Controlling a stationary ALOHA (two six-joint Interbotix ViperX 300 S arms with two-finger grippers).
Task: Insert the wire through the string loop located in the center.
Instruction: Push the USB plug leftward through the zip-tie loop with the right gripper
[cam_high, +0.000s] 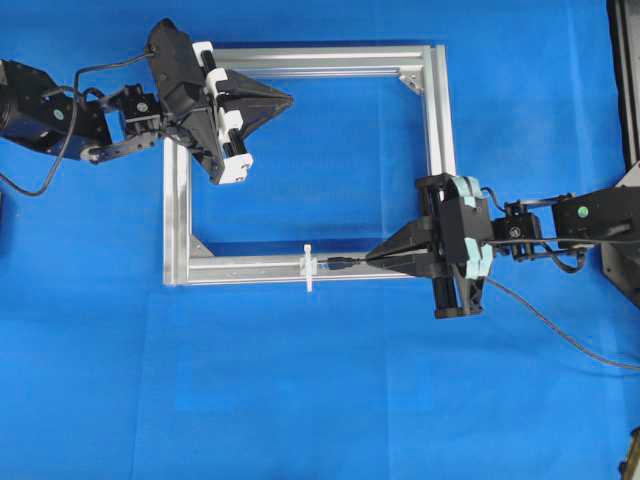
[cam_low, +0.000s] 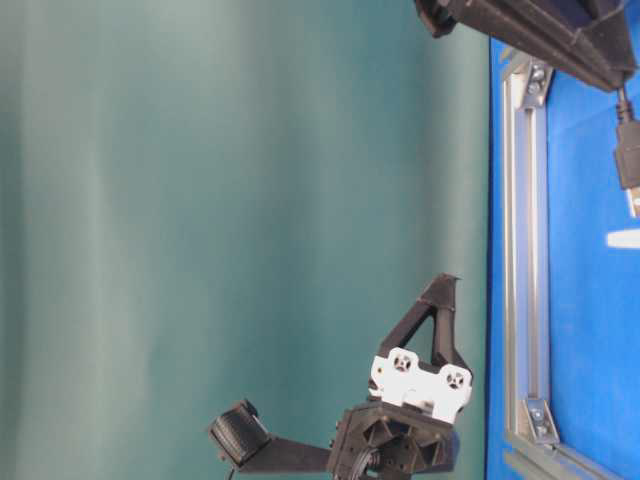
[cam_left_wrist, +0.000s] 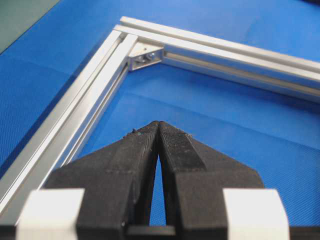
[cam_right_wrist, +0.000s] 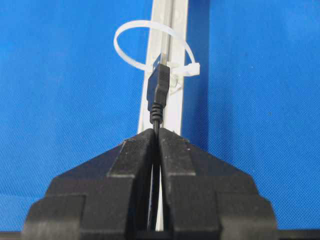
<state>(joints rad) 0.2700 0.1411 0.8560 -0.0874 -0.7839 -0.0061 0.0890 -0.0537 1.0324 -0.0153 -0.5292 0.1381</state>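
My right gripper (cam_right_wrist: 156, 132) clenches the wire (cam_right_wrist: 157, 95) just behind its plug, whose tip sits straight ahead at the mouth of the string loop (cam_right_wrist: 150, 42) on the aluminium frame (cam_high: 250, 268), while my left gripper (cam_left_wrist: 158, 124) hangs clenched and empty above the blue tabletop (cam_high: 330, 390).

Brushed silver metal frame (cam_high: 435, 110), woven matt blue cloth (cam_high: 300, 400), glossy white plastic loop (cam_right_wrist: 150, 45).

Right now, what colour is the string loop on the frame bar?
White, slightly translucent: the string loop stands out against the blue cloth. Shows best in the right wrist view.
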